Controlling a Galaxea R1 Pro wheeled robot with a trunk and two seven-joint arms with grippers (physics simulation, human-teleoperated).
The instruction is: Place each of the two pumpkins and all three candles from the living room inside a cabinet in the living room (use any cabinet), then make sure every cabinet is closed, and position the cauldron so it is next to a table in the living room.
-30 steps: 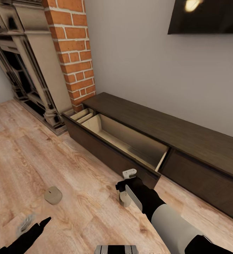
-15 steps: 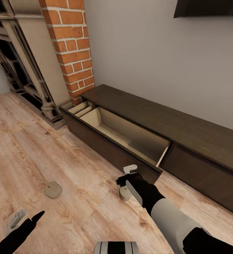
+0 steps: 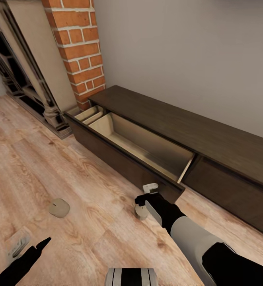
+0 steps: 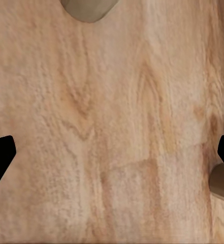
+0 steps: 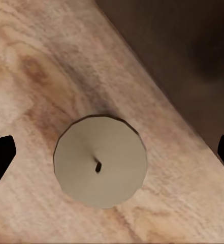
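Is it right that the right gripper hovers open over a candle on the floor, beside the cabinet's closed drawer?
Not quite: the drawer of the cabinet is pulled open, as the head view shows. The rest holds: the right gripper hovers open over a candle on the floor.

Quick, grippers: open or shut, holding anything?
Left gripper: open, empty, above bare floor.
Right gripper: open, fingertips apart on either side of a candle on the floor; not gripping it.
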